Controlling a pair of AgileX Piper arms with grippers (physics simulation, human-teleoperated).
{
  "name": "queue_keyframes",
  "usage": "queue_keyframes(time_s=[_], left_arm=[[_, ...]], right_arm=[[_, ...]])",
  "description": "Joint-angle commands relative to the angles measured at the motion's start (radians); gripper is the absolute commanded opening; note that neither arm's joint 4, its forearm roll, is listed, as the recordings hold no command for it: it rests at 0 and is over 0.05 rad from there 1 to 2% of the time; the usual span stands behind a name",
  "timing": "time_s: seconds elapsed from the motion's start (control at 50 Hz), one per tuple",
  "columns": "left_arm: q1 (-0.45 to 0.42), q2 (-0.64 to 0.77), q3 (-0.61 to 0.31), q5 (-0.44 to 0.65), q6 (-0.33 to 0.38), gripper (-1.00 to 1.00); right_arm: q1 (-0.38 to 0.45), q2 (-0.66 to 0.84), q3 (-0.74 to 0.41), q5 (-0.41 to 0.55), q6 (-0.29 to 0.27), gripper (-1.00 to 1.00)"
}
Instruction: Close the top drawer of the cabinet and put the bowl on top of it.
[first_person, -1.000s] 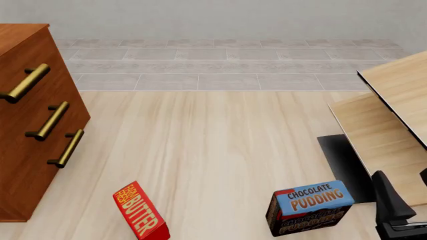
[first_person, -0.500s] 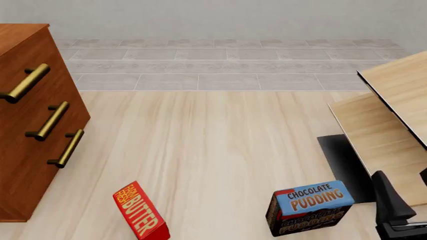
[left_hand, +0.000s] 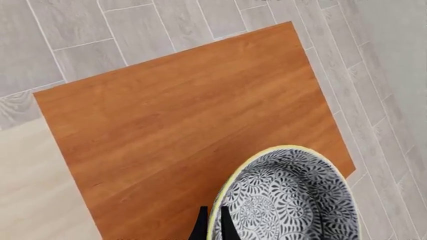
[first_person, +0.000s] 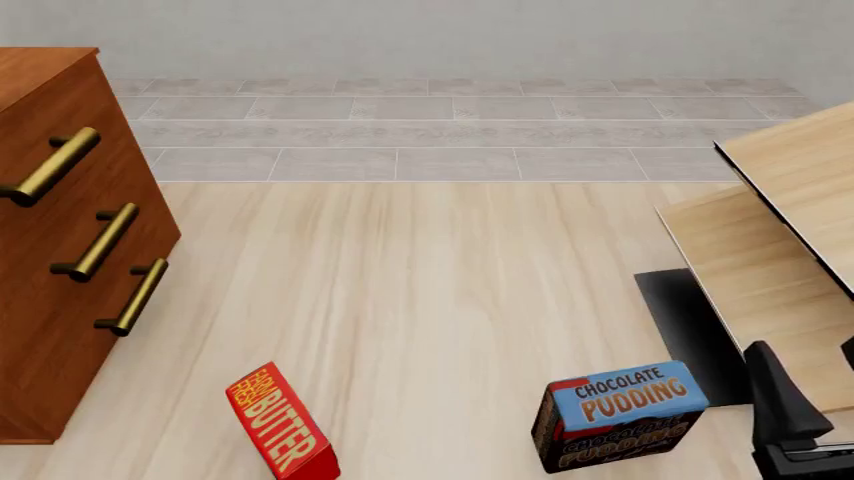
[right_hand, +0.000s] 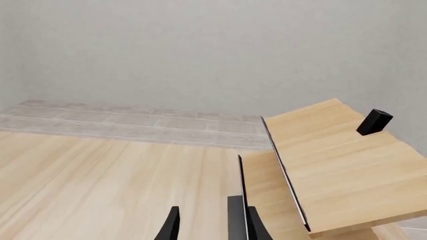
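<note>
Left gripper (left_hand: 211, 227) pinching bowl (left_hand: 293, 200) rim over cabinet (left_hand: 187, 125) top — right gripper (right_hand: 203, 225) slightly parted, empty

On the pale wood table (first_person: 427, 300) we see 2 boxes near its front edge, well apart from each other: a red butter box (first_person: 282, 424) to the left, lying flat at an angle, and a chocolate pudding box (first_person: 619, 414) with a blue label to the right. Along the right side sits pale light-wood furniture (first_person: 787, 235) with dark edges, and a small black block (right_hand: 373, 122) rests on its top. Beyond the table we see a grey tiled floor (first_person: 454, 130) and a plain wall (right_hand: 200, 50)
</note>
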Motion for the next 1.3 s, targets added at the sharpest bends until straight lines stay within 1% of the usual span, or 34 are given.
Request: queue_keyframes(time_s=[0.02,0.04,0.08,0.14,0.16,0.18,0.2,0.24,0.28,0.32,0.58,0.6,0.62,0.64,0.66,0.7,0.9,0.92,1.08,1.24,1.3], left_arm=[[-0.007,-0.001,0.018,-0.005,0.014,-1.0],[-0.063,-0.026,0.052,-0.03,-0.029,-1.0],[-0.053,-0.021,0.053,-0.025,-0.029,-1.0],[-0.033,-0.013,0.021,-0.019,-0.005,-1.0],[0.014,-0.012,0.023,-0.023,-0.018,1.0],[0.029,-0.002,0.008,-0.014,0.01,1.0],[-0.007,-0.012,0.015,-0.024,0.001,1.0],[0.002,-0.014,0.018,-0.027,0.0,1.0],[-0.013,-0.02,0.028,-0.034,-0.008,1.0],[-0.006,0.007,-0.014,-0.024,0.003,1.0],[0.019,0.001,-0.04,-0.03,0.017,1.0],[0.038,0.035,-0.09,-0.017,0.042,1.0],[0.038,0.047,-0.112,-0.017,0.036,1.0],[0.038,0.047,-0.113,-0.016,0.036,1.0],[0.039,0.058,-0.143,-0.008,0.036,1.0],[0.045,0.066,-0.16,-0.002,0.041,1.0],[0.059,0.049,-0.182,0.018,0.035,1.0],[0.045,0.044,-0.186,0.02,0.033,1.0],[0.046,-0.026,-0.165,0.051,0.027,1.0],[0.037,-0.07,-0.188,0.086,0.017,1.0],[0.048,-0.08,-0.202,0.09,0.022,1.0]], right_arm=[[0.0,0.0,0.0,0.0,0.0,1.0],[0.0,0.0,0.0,0.0,0.001,1.0],[0.0,0.0,0.001,0.0,0.001,1.0],[0.0,0.0,0.001,0.0,0.001,1.0],[0.001,0.0,0.001,0.0,0.001,1.0],[0.001,0.0,0.0,0.001,0.001,1.0],[0.001,0.0,-0.001,0.002,0.001,1.0],[0.002,0.0,0.001,0.0,0.0,1.0],[0.003,0.0,-0.001,0.001,0.0,1.0],[0.003,0.0,-0.002,0.002,0.0,1.0],[0.003,0.0,0.003,-0.003,-0.002,1.0],[0.004,0.0,0.003,-0.003,-0.002,1.0],[0.004,0.0,0.003,-0.003,-0.002,1.0],[0.004,0.0,0.003,-0.003,-0.002,1.0],[0.004,0.0,0.004,-0.004,-0.002,1.0],[0.005,0.0,0.001,-0.001,-0.002,1.0],[0.008,0.0,-0.004,0.004,-0.005,1.0],[0.008,0.0,-0.005,0.005,-0.005,1.0],[0.009,0.0,-0.004,0.004,-0.008,1.0],[0.011,0.0,0.001,0.0,-0.01,1.0],[0.013,0.0,-0.001,0.002,-0.011,1.0]])
